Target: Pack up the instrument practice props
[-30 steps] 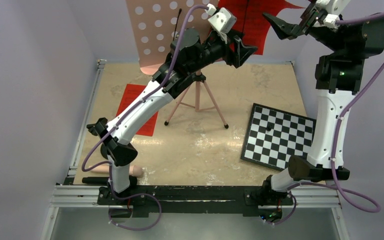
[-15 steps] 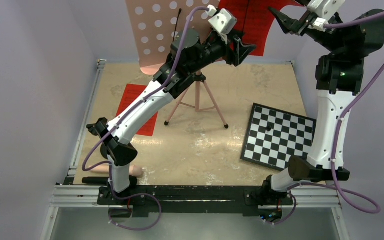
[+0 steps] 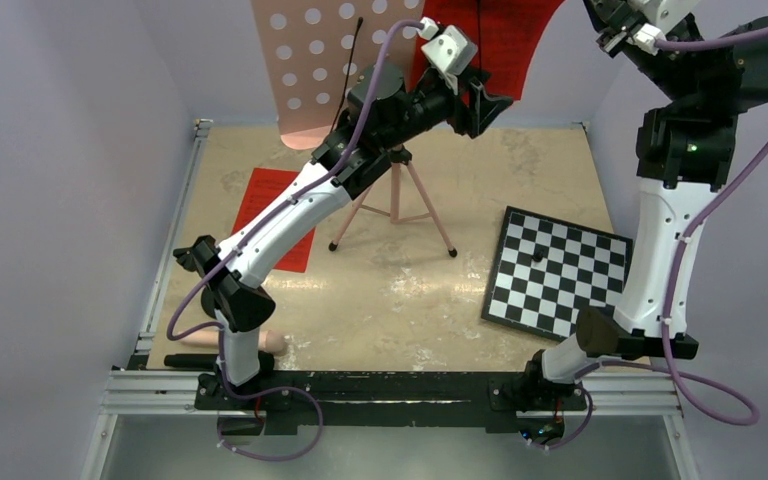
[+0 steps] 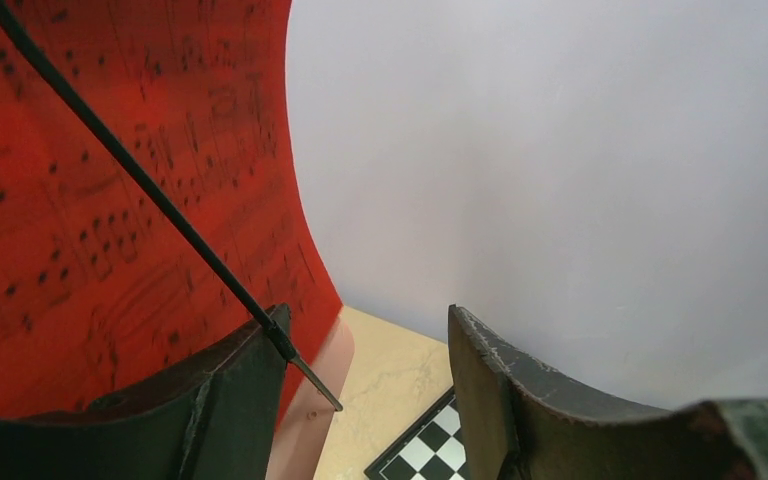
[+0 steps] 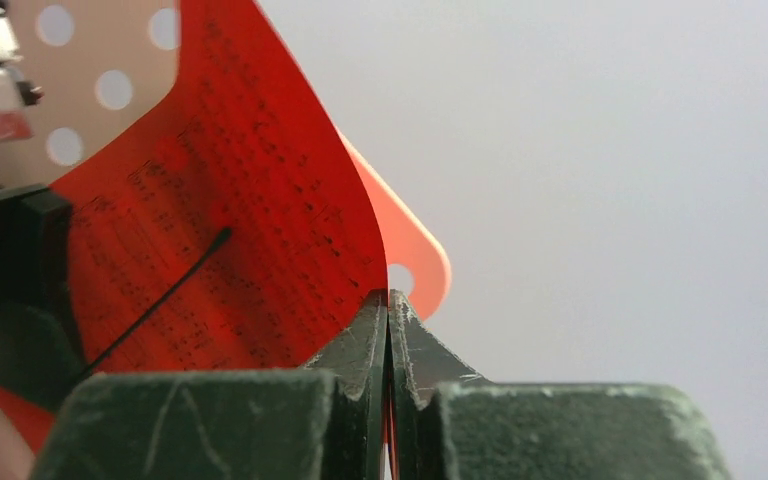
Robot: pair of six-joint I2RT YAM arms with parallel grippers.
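Observation:
The pink music stand's perforated desk [image 3: 305, 50] rises at the back on its tripod legs [image 3: 395, 200]. A red sheet-music page [image 5: 230, 250] leans on it, and my right gripper [image 5: 388, 300] is shut on its edge, with red showing between the jaws. In the top view that gripper's tips are past the upper edge. My left gripper [image 4: 365, 340] is open by the page's lower corner [image 4: 110, 200], the end of a thin black wire between its fingers. The wire [image 4: 160, 200] crosses the page. Another red page [image 3: 275, 215] lies on the table. A pink rod [image 3: 260, 341] pokes out behind the left arm's base.
The checkerboard [image 3: 557, 272] lies tilted at the right of the table, close to the right arm. A dark bar [image 3: 192, 360] lies along the front rail beside the pink rod. Lilac walls close in the back and both sides.
My right gripper rose and closed onto the edge of the red page on the stand. The left gripper barely moved by the page's lower corner.

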